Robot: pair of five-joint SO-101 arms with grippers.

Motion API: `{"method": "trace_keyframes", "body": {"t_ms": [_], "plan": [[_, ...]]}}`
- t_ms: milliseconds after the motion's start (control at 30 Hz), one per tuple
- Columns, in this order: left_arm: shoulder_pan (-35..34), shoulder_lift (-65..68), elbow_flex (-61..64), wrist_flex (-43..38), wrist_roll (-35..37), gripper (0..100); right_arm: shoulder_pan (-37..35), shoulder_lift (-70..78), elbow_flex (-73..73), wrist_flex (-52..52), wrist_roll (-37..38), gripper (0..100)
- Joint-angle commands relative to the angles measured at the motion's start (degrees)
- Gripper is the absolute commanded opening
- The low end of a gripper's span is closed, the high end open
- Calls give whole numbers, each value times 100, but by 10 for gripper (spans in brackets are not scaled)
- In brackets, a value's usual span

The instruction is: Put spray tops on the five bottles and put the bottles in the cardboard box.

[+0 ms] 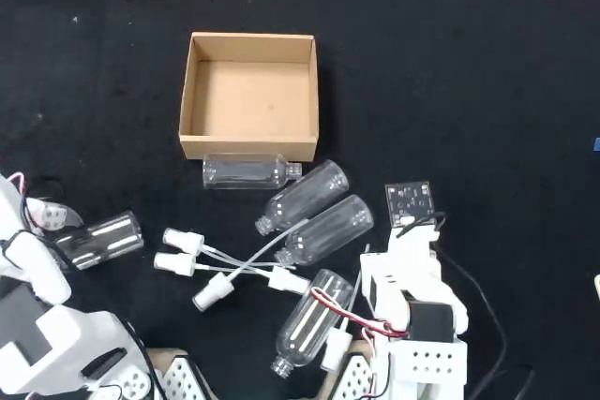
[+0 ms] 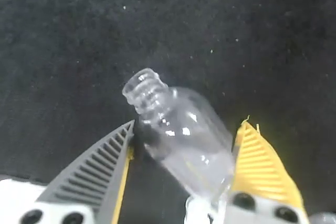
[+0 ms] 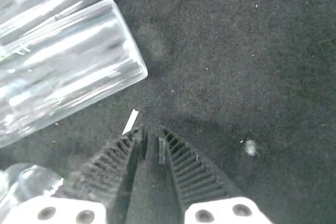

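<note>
Ribbed-jawed left gripper (image 2: 188, 124) flanks a clear thread-necked bottle (image 2: 184, 142); fuzzy black table (image 2: 79, 35).

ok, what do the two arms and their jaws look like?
The left arm and right arm are white plastic. The right one carries a black motor block, red and white cables and a dark circuit board. On the left gripper, one ribbed jaw is grey, one yellow. On the right gripper, both are dark grey, on white mounts with screw holes.
</note>
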Motion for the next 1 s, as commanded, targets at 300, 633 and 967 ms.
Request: {"method": "trace_keyframes", "body": {"t_ms": [300, 633, 967], "plan": [[119, -158, 84, -1046, 255, 287, 88, -541, -40, 26, 44, 11], [127, -149, 84, -2286, 264, 287, 88, -541, -40, 26, 44, 11], [198, -607, -382, -1055, 229, 287, 88, -541, -40, 26, 44, 11]]}}
